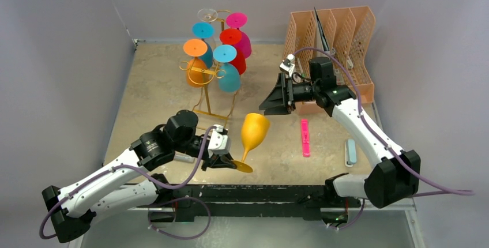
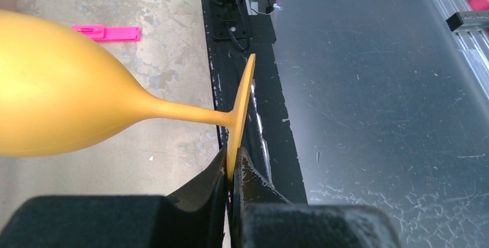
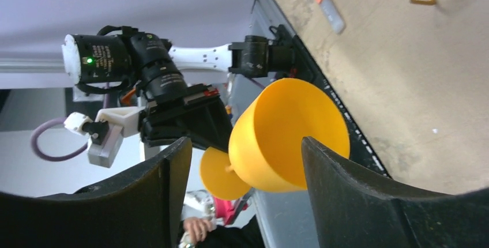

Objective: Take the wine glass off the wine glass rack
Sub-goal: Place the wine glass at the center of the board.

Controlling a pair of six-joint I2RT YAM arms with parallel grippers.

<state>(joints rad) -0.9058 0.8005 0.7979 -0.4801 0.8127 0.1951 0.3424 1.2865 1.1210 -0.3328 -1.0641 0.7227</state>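
Tan, mottled tabletop (image 1: 161, 86) carries the whole scene, with a peach perforated file organiser (image 1: 346, 34) at its far right. Left of centre stands the gold wire wine glass rack (image 1: 203, 109), on which orange, blue, teal, red, magenta and clear glasses hang upside down. The yellow wine glass (image 1: 254, 132) is off the rack, clear of its wire base and above the near part of the table, bowl tilted up and away. The left gripper (image 1: 226, 158) pinches only the thin rim of the glass's foot, jaws closed tight on it. The right gripper (image 1: 275, 97) hovers beyond the bowl with jaws spread wide, holding nothing; its wrist view looks straight into the bowl's mouth. A flat pink plastic item (image 1: 304, 137) and a small grey-blue one (image 1: 350, 152) lie to the right. The likely hazard is this edge grip: the bowl's weight, far from the pinch, could pivot the foot or slip it free, and a nudge from the wide right jaws could do the same. No brand, label or writing is legible.
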